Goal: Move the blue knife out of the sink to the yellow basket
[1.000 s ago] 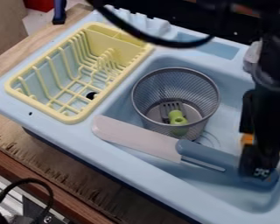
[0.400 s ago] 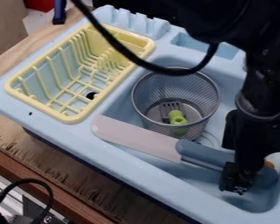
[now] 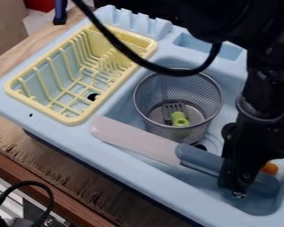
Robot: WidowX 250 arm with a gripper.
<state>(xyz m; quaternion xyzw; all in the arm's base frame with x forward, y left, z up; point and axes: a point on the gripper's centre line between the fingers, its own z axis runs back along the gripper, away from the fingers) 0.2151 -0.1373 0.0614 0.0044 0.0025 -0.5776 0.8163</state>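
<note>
The black two-finger tool (image 3: 232, 188) stands at the blue handle (image 3: 198, 157) of the toy knife; its opening and hold cannot be determined. Risk: off-centre grasping at the handle could let the long knife pivot, its pale flat blade (image 3: 135, 141) catching the grey wire-mesh cup (image 3: 168, 128). The knife lies aslant in the pale-blue plastic sink (image 3: 162, 182), long axis running lower right to upper left, blade tip towards the yellow plastic basket (image 3: 43, 109).
</note>
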